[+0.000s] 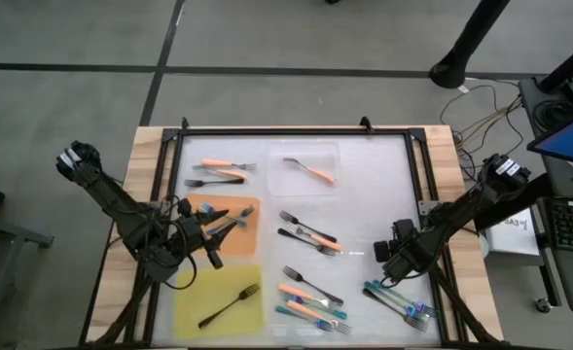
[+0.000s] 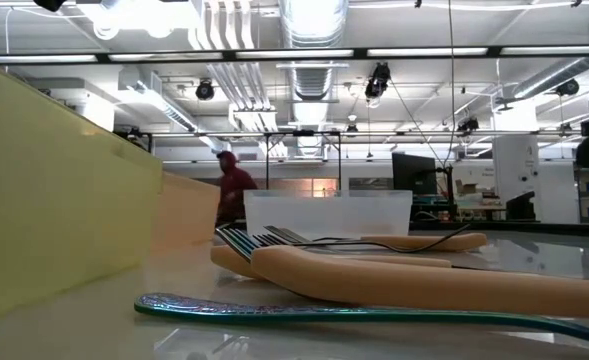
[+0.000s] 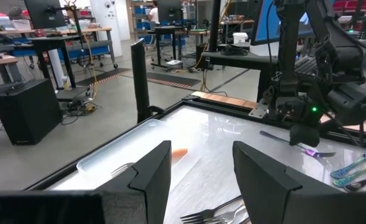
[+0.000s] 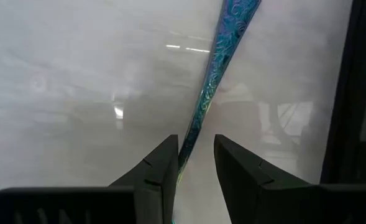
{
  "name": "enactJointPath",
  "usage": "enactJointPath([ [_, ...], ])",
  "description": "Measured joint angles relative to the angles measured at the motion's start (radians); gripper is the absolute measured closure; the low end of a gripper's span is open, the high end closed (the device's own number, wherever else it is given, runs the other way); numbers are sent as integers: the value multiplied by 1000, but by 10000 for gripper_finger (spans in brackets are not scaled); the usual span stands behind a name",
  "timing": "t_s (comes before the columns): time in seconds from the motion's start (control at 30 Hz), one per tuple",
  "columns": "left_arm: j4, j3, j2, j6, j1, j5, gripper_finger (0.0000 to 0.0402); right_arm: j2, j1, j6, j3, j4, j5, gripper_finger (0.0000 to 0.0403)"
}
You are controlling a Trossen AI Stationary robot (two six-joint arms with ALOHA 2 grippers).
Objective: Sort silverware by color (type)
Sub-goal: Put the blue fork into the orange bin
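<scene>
Teal fork (image 4: 215, 81) lies flat on the tabletop (image 1: 364, 194) at four o'clock, its thin handle between our right gripper (image 4: 195, 155)'s narrow fingers. We judge it light, stiff, slippery; pinch mid-handle. Our left gripper (image 3: 201, 171) waits part open at nine o'clock.
</scene>
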Motion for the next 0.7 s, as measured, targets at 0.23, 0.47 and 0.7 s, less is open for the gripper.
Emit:
enactJointPath([
  [0.23,0,0,0,0,0,0,248,-1,0,-9,-21,46,10,328],
  [0.47,0,0,0,0,0,0,248,-2,0,-81,-25,76,17,386],
  [0.7,0,0,0,-29,0,0,248,-33,0,-120,-8,102,45,391],
])
